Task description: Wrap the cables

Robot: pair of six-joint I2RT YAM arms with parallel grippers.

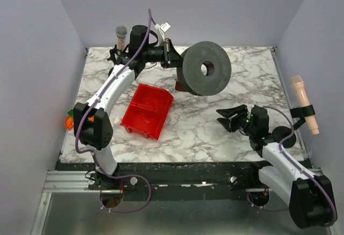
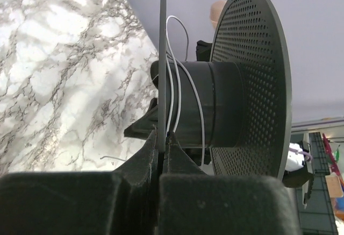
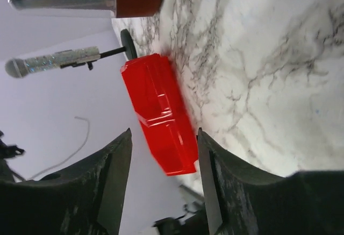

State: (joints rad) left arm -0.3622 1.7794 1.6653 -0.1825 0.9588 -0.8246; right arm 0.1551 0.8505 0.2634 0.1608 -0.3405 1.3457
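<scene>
My left gripper (image 1: 173,57) is shut on the thin flange (image 2: 162,57) of a black round spool (image 1: 206,69), holding it on edge above the back of the table. In the left wrist view the fingertips (image 2: 163,134) pinch that flange. A few turns of the thin white cable (image 2: 179,87) lie loosely round the spool's core (image 2: 220,106), and a short loose end (image 2: 112,158) shows lower left. My right gripper (image 1: 229,118) is open and empty, low over the table's right side. Its jaws (image 3: 164,134) stand wide apart, facing the red bin.
A red bin (image 1: 147,110) lies on the marble table (image 1: 204,127) left of centre; it also shows in the right wrist view (image 3: 159,111). A microphone on a stand (image 1: 121,34) is at the back left, a beige one (image 1: 304,104) at the right edge, and an orange object (image 1: 70,121) at the left edge.
</scene>
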